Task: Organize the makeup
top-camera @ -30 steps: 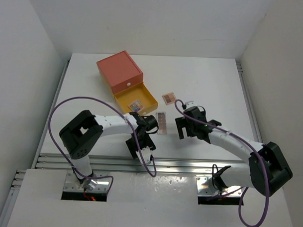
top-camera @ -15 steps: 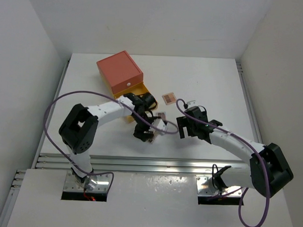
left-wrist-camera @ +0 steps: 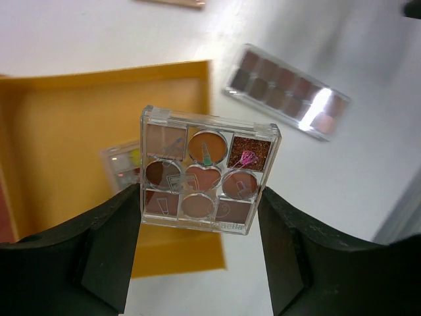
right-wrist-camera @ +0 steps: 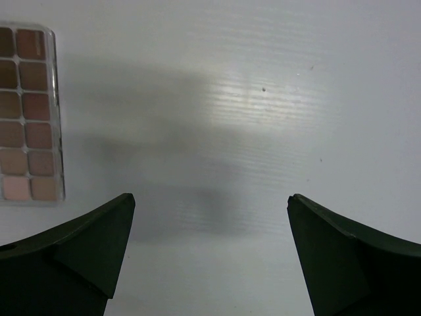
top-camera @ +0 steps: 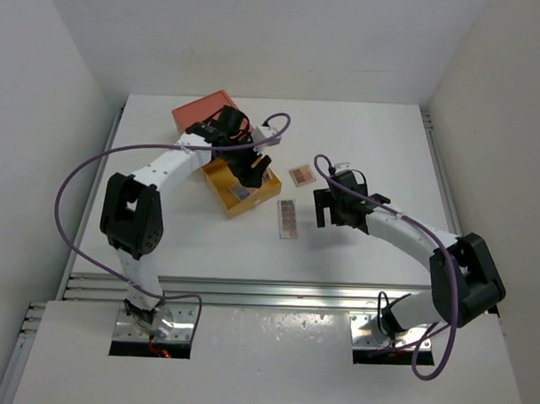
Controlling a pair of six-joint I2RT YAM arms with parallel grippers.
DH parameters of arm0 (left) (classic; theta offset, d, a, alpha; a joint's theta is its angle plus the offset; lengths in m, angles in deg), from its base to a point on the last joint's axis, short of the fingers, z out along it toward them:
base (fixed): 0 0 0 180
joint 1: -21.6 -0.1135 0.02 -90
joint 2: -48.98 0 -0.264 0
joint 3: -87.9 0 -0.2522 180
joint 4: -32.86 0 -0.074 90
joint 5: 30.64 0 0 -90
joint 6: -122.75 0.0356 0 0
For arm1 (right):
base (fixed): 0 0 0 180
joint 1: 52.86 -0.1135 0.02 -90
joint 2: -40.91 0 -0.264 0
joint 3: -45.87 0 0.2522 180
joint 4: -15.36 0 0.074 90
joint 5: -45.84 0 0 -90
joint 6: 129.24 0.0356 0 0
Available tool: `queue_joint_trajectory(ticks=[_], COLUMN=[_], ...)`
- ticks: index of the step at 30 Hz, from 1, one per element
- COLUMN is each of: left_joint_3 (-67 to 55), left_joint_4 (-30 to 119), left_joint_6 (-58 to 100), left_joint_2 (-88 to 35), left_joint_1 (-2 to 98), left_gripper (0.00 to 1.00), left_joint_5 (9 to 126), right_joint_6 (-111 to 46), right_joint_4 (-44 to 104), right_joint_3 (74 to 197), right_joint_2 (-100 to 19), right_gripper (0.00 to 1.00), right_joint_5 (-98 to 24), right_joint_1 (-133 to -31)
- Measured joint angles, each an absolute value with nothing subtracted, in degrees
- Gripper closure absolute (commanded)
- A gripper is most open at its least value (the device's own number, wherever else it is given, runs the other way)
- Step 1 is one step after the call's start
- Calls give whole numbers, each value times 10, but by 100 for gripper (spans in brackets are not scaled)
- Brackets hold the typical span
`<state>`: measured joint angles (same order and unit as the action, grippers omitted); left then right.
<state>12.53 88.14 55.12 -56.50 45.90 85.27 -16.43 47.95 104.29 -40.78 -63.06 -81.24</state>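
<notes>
My left gripper (left-wrist-camera: 197,199) is shut on a square clear eyeshadow palette (left-wrist-camera: 205,172) of brown and pink pans. It holds the palette in the air over the right edge of the open yellow drawer (left-wrist-camera: 59,125). A small multicoloured palette (left-wrist-camera: 122,163) lies inside the drawer. In the top view the left gripper (top-camera: 252,171) is over the drawer (top-camera: 219,175). A long palette (top-camera: 289,218) lies on the table, and also shows in the right wrist view (right-wrist-camera: 27,115). A square palette (top-camera: 300,175) lies further back. My right gripper (right-wrist-camera: 210,197) is open and empty over bare table, right of the long palette. No brushes or pencils are in view.
The orange drawer box (top-camera: 199,113) stands behind the drawer at the back left, partly hidden by my left arm. The left arm's purple cable (top-camera: 103,156) loops over the table's left side. White walls enclose the table on three sides.
My left arm has swung from the table's front middle back and up to the drawer, carrying the square palette. My right gripper has shifted slightly toward the back.
</notes>
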Motion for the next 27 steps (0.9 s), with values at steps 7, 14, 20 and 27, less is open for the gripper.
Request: queue_joint_trajectory(ticks=[7, 14, 20, 27], left_joint_3=[182, 185, 196, 220], left_joint_4=[860, 862, 859, 863], left_joint_6=[517, 511, 502, 492], left_joint_2=[-682, -740, -742, -742], left_joint_1=[444, 443, 441, 440], left_gripper=[60, 32, 2, 1], left_joint_5=[800, 764, 753, 751], right_joint_6=[-168, -184, -235, -282], right_joint_4=[471, 463, 462, 510], right_joint_3=[1094, 1152, 1276, 1486], right_joint_2=[-447, -523, -633, -806], right_gripper=[0, 0, 0, 0], right_joint_5=[-609, -564, -520, -446], right_joint_1=[-795, -769, -753, -735])
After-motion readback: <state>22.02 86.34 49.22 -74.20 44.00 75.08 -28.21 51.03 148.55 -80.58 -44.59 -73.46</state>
